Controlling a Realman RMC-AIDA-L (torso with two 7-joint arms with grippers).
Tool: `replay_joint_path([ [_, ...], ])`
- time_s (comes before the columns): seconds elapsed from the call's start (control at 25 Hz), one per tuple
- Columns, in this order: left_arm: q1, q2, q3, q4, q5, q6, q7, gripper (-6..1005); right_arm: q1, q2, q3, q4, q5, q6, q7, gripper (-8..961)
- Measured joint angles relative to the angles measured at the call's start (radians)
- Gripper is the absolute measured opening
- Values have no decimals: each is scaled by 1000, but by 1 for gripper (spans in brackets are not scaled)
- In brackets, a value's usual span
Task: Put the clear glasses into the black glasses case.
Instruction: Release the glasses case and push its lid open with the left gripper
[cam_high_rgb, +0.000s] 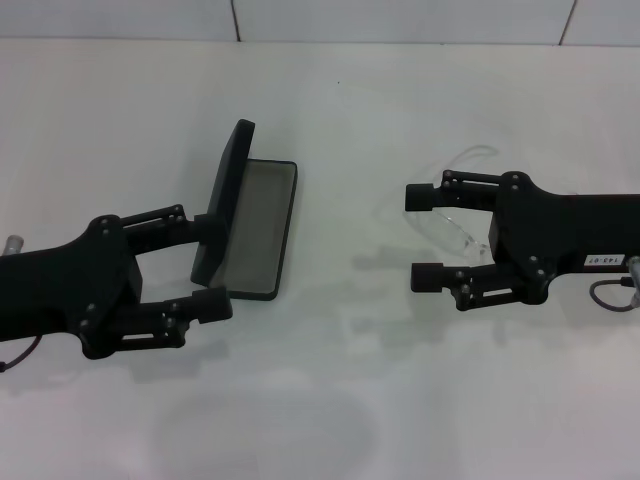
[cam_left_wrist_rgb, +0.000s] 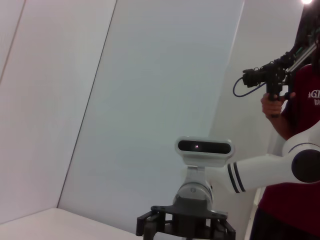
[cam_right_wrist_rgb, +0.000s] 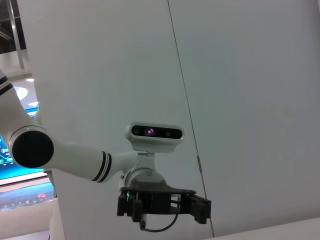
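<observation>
Matte black glasses case (cam_high_rgb: 222, 195), transparent glossy plastic clear glasses (cam_high_rgb: 462, 222), smooth white table (cam_high_rgb: 330, 400).

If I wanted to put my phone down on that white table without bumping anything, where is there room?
The bare strip of table between the black glasses case and the clear glasses is free, as are the wide stretches nearer and farther. It is crowded by the left gripper at the case and the right gripper over the glasses.

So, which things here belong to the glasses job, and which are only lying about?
For the job:
- clear glasses, between the open fingers of the right gripper
- black glasses case, lying open
- left gripper, open beside the case

Lying about:
- nothing else on the white table
</observation>
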Motion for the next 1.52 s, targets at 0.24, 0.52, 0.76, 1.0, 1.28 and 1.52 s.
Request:
replay_joint_path([
  [0.24, -3, -2, -22, 0, -1, -1, -19, 791, -9, -2, 0, 0, 0, -1, -38, 844],
  [0.52, -3, -13, -28, 1, -1, -1, -21, 790, -29, -10, 14, -3, 5, -7, -41, 843],
  [0.76, 2, -20, -33, 17, -17, 0, -40, 788, -87, 17, 186, -4, 8, -1, -76, 843],
  [1.0, -18, -46, -130, 133, -12, -18, -187, 787, -182, 63, 476, 34, 60, -14, -186, 842],
  [1.28, -50, -115, -132, 564, 267, -250, -668, 785, -245, 49, 523, 103, 192, -33, -228, 842],
  [1.52, -178, -144, -2, 795, 689, -359, -1108, 706, -261, 48, 524, 134, 192, -27, -248, 842],
])
